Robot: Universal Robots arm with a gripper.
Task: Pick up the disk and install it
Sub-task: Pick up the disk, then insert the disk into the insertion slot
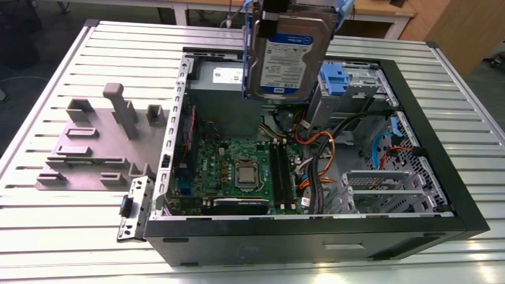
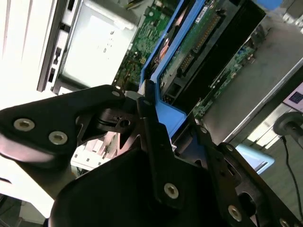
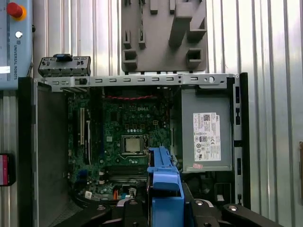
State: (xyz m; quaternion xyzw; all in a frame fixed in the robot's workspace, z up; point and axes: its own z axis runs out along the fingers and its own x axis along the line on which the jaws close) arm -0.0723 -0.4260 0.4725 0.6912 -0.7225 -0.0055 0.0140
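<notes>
From my station I count one disk (image 1: 288,56) and one gripper (image 2: 168,120). There is one table (image 1: 63,236), and on it one open computer case (image 1: 300,239). Inside the case I count one motherboard (image 1: 229,157) carrying one processor (image 1: 247,175), one grey power-supply box (image 3: 189,142) with one white sticker (image 3: 206,136), and one small blue clip (image 1: 334,78). Beside the case I count one grey fixture plate (image 1: 87,148); it has several raised blocks, but I cannot get a sure number for them. I also count one loose front panel piece (image 1: 134,207) and, in the first wrist view, one red button (image 3: 14,9).
</notes>
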